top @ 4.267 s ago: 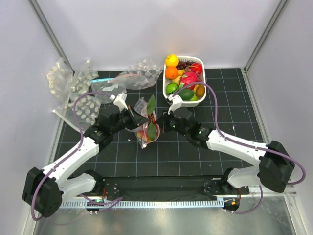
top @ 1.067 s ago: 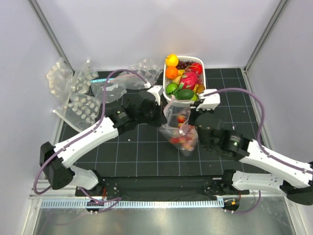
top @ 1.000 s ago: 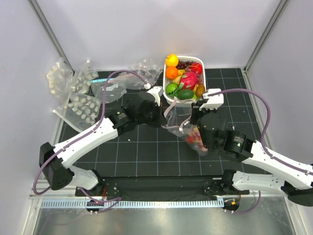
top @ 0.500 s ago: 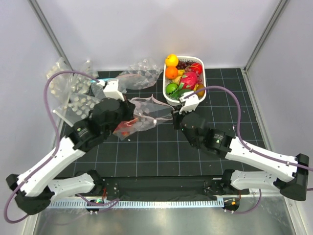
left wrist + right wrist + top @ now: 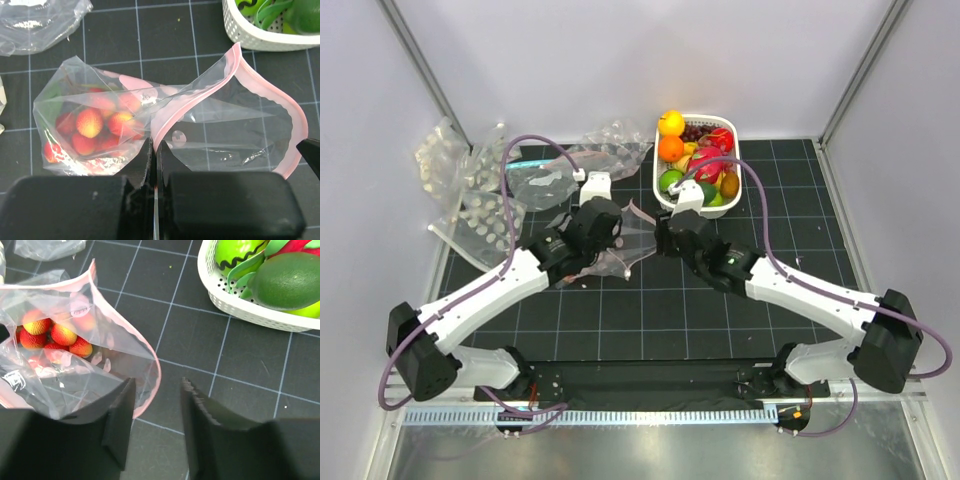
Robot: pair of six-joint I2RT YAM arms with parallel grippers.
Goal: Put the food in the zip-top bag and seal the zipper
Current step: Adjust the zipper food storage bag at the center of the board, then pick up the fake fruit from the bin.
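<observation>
Zip-top bag (image 5: pixel 215 120) hangs from my left claw over the gridded mat (image 5: pixel 620 320) between my two arms, near the white basket (image 5: pixel 240 305). The lychees (image 5: pixel 92 125) are bunched in its closed end, away from the mouth. My left claw (image 5: pixel 155 145) is pinched fully together on the zipper (image 5: pixel 296 135), where one lip of the pink strip bends toward me. I take that hold as an anchor, so the bag cannot slide while the other side is worked. From there the strip loops out wide, so the mouth gapes and nothing is sealed yet.

My right claw (image 5: pixel 157 390) stands partly parted with nothing in it, right at the curve of the pink rim on the other side of the mouth. Whether it touches the film I cannot tell. I judge it is placed there to take that end of the strip. With both ends held, I could draw the two lips flat against each other before pressing them shut. The film looks slack and slippery, so a shallow pinch could slide off.
</observation>
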